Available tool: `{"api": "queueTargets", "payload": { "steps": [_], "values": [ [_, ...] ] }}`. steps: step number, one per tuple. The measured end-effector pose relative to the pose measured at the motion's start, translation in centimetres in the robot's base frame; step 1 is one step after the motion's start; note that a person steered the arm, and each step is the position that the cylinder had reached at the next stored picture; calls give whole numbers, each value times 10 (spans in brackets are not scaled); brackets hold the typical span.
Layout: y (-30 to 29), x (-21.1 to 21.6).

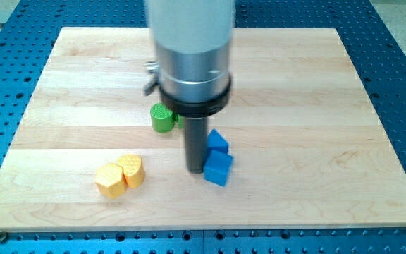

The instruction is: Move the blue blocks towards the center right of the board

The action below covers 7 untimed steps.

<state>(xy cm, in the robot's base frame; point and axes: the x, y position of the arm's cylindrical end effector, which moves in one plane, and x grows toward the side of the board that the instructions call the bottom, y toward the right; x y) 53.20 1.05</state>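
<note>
Two blue blocks lie near the board's middle, touching each other: a blue cube (218, 168) in front and a second blue block (218, 141) of unclear shape just behind it. My tip (194, 170) rests on the board right against the left side of the blue cube. The rod and the arm's wide grey body above it hide part of the board behind.
A green cylinder (162, 117) stands left of the rod, with a sliver of another green block (180, 120) beside it, mostly hidden. Two yellow blocks (120, 176) sit together at the lower left. The wooden board (316, 141) lies on a blue perforated table.
</note>
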Motion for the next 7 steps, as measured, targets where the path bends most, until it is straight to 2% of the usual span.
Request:
{"api": "queueTargets", "payload": {
  "steps": [2,4,5,6,7],
  "values": [
    [-5,-49],
    [118,-66],
    [63,-83],
    [39,-37],
    [-20,-27]
  ]
}}
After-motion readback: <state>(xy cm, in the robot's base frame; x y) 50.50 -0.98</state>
